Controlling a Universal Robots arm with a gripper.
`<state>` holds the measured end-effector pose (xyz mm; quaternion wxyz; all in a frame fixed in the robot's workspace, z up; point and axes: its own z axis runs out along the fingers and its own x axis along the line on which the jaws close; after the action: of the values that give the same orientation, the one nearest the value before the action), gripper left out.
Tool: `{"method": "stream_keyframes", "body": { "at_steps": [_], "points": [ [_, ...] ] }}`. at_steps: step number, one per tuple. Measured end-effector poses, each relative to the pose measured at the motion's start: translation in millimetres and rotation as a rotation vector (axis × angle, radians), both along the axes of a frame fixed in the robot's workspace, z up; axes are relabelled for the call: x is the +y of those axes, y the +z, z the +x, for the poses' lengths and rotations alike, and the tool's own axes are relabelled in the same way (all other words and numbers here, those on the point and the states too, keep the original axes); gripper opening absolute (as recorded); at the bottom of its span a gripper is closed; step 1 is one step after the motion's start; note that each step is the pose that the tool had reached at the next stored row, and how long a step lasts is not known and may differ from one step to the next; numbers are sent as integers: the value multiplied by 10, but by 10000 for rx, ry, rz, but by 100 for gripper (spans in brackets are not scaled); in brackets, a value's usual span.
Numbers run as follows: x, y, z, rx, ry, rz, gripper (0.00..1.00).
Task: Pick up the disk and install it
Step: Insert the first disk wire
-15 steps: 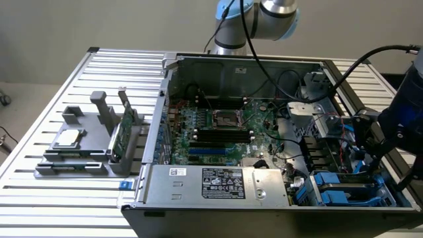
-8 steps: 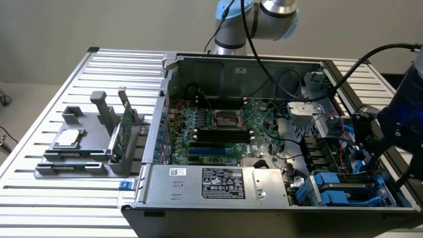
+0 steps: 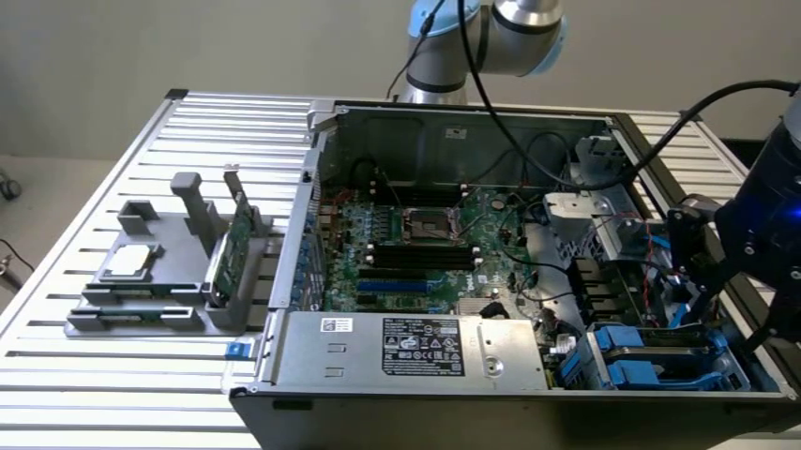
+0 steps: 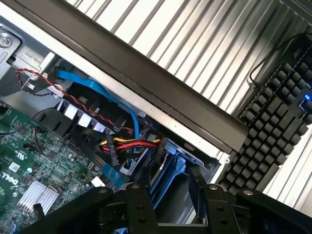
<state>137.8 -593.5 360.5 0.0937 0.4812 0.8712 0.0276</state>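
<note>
Wrist view: my gripper (image 4: 173,189) has its two black fingers spread wide and hangs over the drive bay at lower centre of the frame. The disk (image 4: 169,168) sits down in that bay. Its blue carrier shows in the gap between the fingers, and I cannot tell whether they touch it. Red, yellow and black cables (image 4: 134,144) run just beside it. In the exterior view the disk lies in the lower right corner of the open computer case (image 3: 451,131). At left on the table (image 3: 63,375), a grey holder (image 3: 138,317) carries a square chip (image 3: 131,262) and a green circuit card (image 3: 229,253).
</note>
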Motion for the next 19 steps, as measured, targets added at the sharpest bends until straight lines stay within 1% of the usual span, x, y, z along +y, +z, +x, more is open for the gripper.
{"method": "stream_keyframes", "body": {
  "at_steps": [5, 8, 12, 15, 17, 19],
  "points": [
    [0, -3, 0, 54, -482, 29, 45],
    [1, -10, 0, 69, -781, 73, 45],
    [0, -36, 0, 74, -1171, 165, 45],
    [0, -59, 0, 77, -1439, 254, 45],
    [0, -75, 1, 80, -1596, 330, 45],
    [1, -91, 6, 86, -1700, 430, 45]
  ]
}}
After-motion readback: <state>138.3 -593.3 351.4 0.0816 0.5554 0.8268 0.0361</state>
